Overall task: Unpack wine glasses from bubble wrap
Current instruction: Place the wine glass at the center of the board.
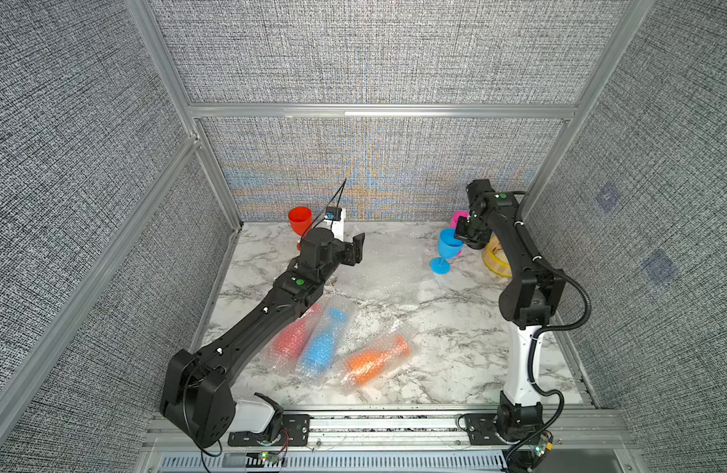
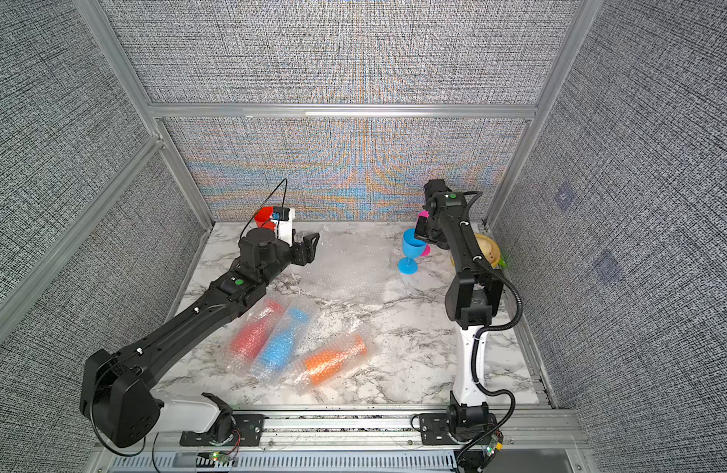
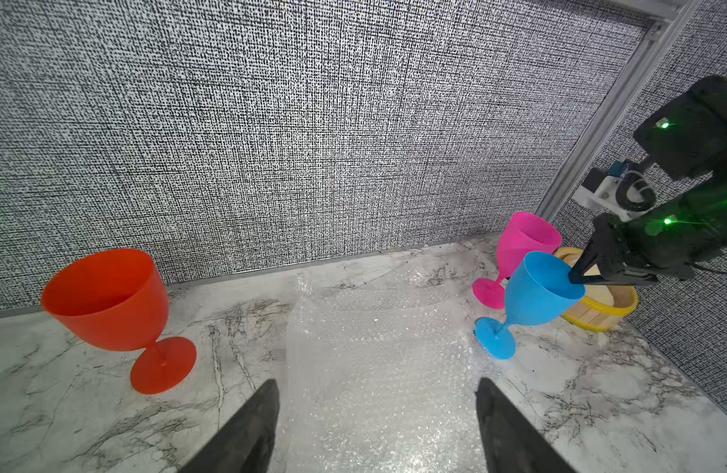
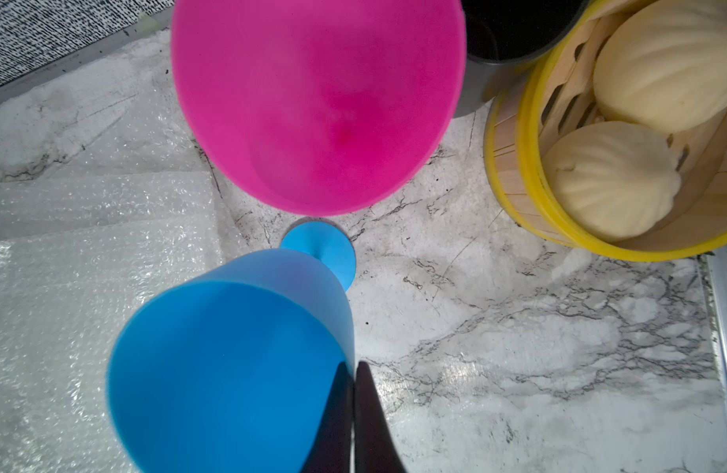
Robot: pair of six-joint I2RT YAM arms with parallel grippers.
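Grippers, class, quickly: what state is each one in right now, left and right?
Left gripper: open, holding nothing, over the flat bubble wrap.
Right gripper: fingers closed on the rim of the blue wine glass.

Pretty bright and even, hardly any shadow on the worktop (image 1: 456, 352). Rainbow moiré all over the back wall (image 1: 365, 176) in both top views. Sparkly glare off the flat bubble wrap (image 3: 374, 389). Soft, blurry close-up of the pink goblet (image 4: 316, 102). Wide-angle stretching at wrist-view edges.
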